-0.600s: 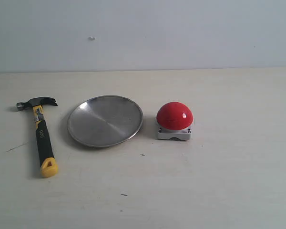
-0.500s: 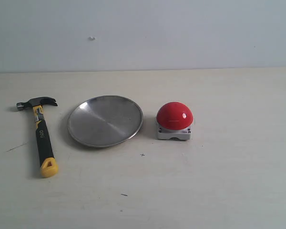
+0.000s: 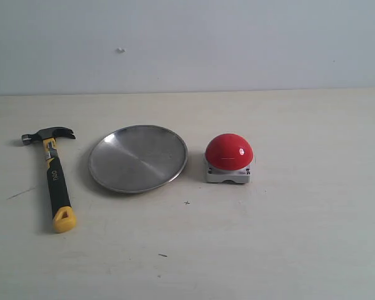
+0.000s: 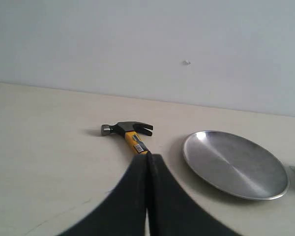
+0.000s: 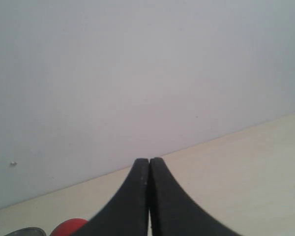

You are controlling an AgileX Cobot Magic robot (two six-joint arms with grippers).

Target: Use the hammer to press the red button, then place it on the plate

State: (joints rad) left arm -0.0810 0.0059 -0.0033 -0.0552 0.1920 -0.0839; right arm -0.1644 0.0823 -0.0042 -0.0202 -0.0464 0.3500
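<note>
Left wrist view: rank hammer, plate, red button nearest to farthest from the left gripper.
1. hammer: directly ahead of the left gripper, handle vanishing behind its shut tips.
2. plate: beside the hammer, between it and the button.
3. red button: beyond the plate's far side, barely in frame at the edge.

Item count: 1 hammer [image 3: 53, 181], 1 plate [image 3: 137, 159], 1 red button [image 3: 229, 156]. That's 3 loose objects on 1 table [image 3: 300, 237]. Grippers: 2, the left gripper [image 4: 147, 156] and the right gripper [image 5: 149, 160], one per wrist view. Each has 2 black fingers, so 4 fingers total. Behind: 1 wall [image 3: 269, 44] with 1 small speck [image 3: 120, 50].
</note>
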